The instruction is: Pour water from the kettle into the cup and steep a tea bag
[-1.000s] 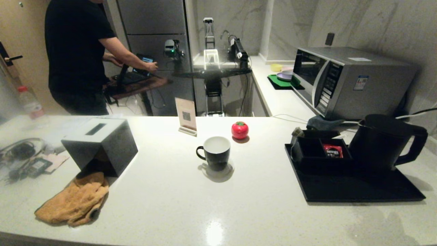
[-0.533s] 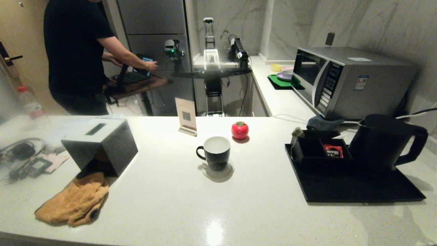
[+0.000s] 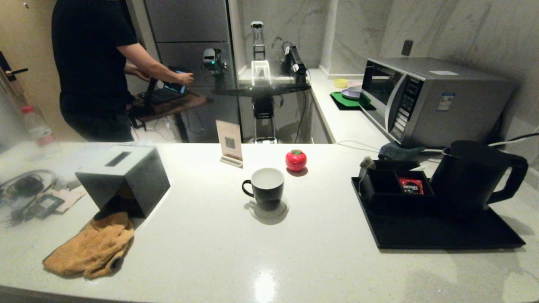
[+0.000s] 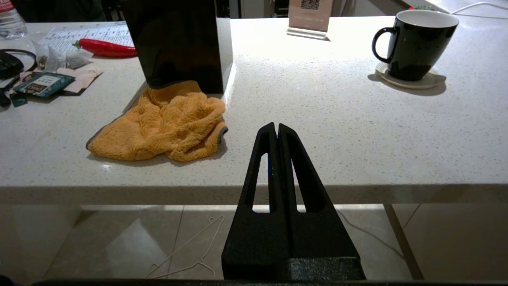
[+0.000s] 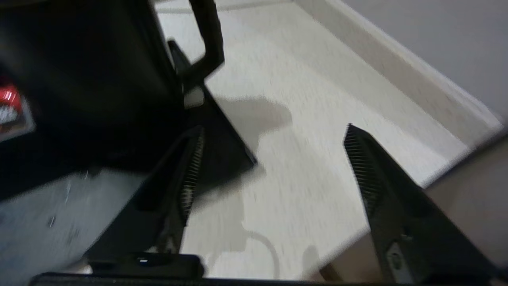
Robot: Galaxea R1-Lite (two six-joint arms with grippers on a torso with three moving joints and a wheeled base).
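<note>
Left gripper [image 4: 276, 127]: one, at the near tabletop [image 3: 294, 261] edge, jaws pressed together, holding nothing. Right gripper [image 5: 274, 159]: one, jaws spread wide, empty, near the kettle's handle.

Lower left: one orange cloth [image 3: 90, 248]; behind it one black box [image 3: 126, 176].

Centre: one cup [image 3: 265, 187], black with white inside, on one coaster [image 3: 280, 211].

Right: one black tray [image 3: 438, 231] carrying one kettle [image 3: 471, 176] and one compartment box [image 3: 393, 185], holding one red sachet [image 3: 410, 185], writing unreadable; the tea bag [image 3: 365, 163] hangs on its far left corner.

Behind the cup: one red tomato-shaped object [image 3: 296, 160]; one card stand [image 3: 229, 143] bearing a QR code.

Upper right: one microwave [image 3: 429, 99], sticker unreadable. Upper left: one person [image 3: 92, 63].
</note>
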